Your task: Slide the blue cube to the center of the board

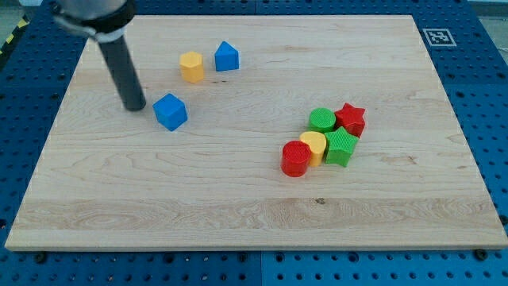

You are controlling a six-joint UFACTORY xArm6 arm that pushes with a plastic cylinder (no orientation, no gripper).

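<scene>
The blue cube (170, 111) lies on the wooden board (238, 206) in its upper left part, well to the left of the board's middle. My tip (134, 106) stands just to the cube's left, a small gap away. The dark rod rises from it toward the view's top left.
A yellow block (191, 66) and a blue house-shaped block (227, 56) lie above the cube. To the right of the middle is a cluster: green cylinder (321, 120), red star (350, 119), yellow block (313, 146), green block (341, 148), red cylinder (295, 158).
</scene>
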